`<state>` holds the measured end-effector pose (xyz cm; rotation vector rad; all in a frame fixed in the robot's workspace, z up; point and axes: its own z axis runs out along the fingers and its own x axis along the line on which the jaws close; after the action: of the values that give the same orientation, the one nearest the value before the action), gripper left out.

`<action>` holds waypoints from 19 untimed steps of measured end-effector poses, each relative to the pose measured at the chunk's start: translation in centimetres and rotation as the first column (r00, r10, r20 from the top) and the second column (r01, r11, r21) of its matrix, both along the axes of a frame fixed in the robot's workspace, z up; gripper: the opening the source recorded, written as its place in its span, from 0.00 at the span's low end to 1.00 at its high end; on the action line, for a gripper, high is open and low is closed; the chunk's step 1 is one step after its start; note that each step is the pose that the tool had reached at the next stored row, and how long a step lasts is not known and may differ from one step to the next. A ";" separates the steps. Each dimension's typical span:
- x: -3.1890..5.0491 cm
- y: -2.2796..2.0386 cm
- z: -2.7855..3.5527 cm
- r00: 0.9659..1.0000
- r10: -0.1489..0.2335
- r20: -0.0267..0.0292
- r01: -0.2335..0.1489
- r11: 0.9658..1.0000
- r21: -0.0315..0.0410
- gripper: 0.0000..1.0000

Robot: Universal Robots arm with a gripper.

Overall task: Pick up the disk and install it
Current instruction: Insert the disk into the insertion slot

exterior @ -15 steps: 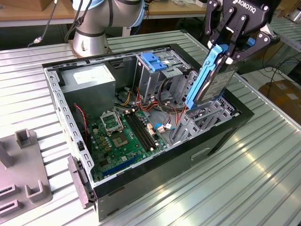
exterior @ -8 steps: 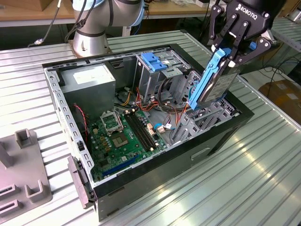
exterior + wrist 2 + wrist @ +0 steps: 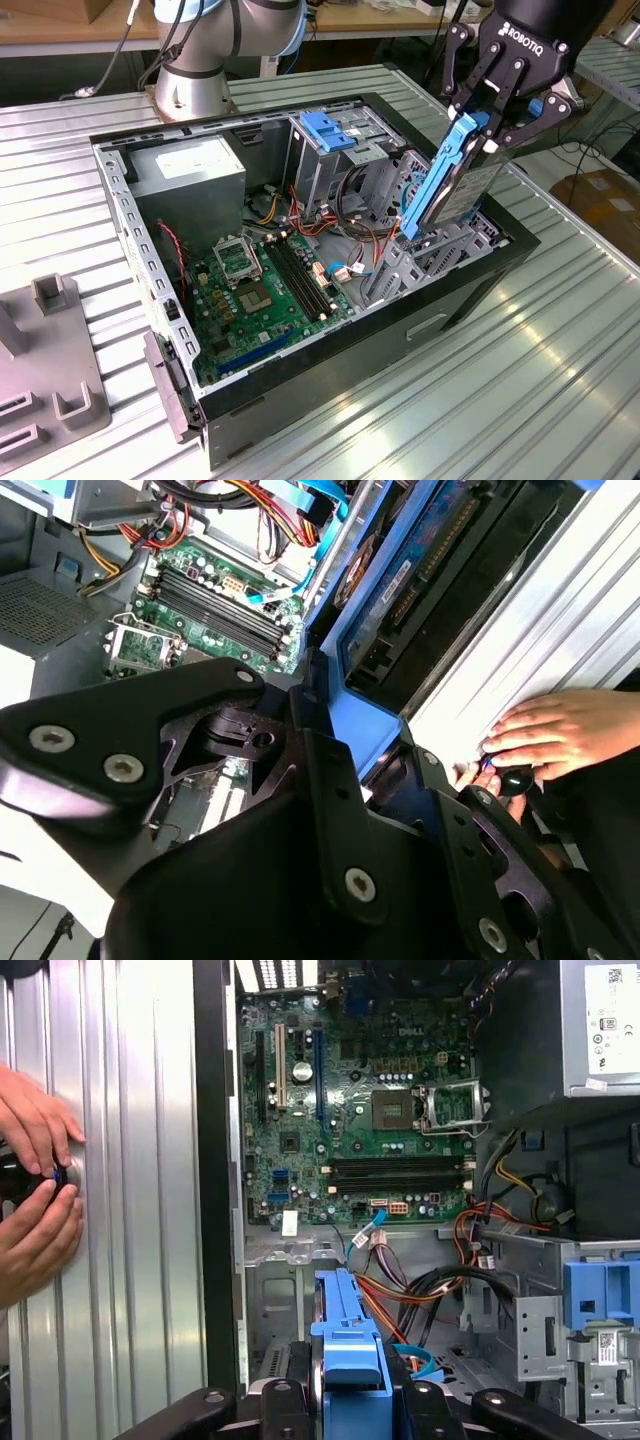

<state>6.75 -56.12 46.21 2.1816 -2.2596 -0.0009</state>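
Bright, even light from above filled the scene. The ribbed metal surface (image 3: 560,370) carried white glare streaks in the exterior view and bleached pale in the second wrist view, where the gripper (image 3: 365,735) loomed dark.

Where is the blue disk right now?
The disk is at the exterior view's right, held tilted by the gripper, its lower end reaching into the open computer case.

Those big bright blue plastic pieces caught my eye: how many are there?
2. One frames the disk held in the robot's hand, tilted over the case; the other is the blue bracket topping the grey drive cage. Others may be hidden deeper.
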 end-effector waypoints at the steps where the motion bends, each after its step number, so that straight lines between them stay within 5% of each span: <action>1: 0.00 -0.10 -0.09 1.000 0.000 0.000 0.000 1.000 0.000 0.37; 19: 0.00 -0.39 -1.85 1.000 0.001 0.000 -0.001 1.000 0.000 0.37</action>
<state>6.75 -56.51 44.35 2.1826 -2.2590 -0.0012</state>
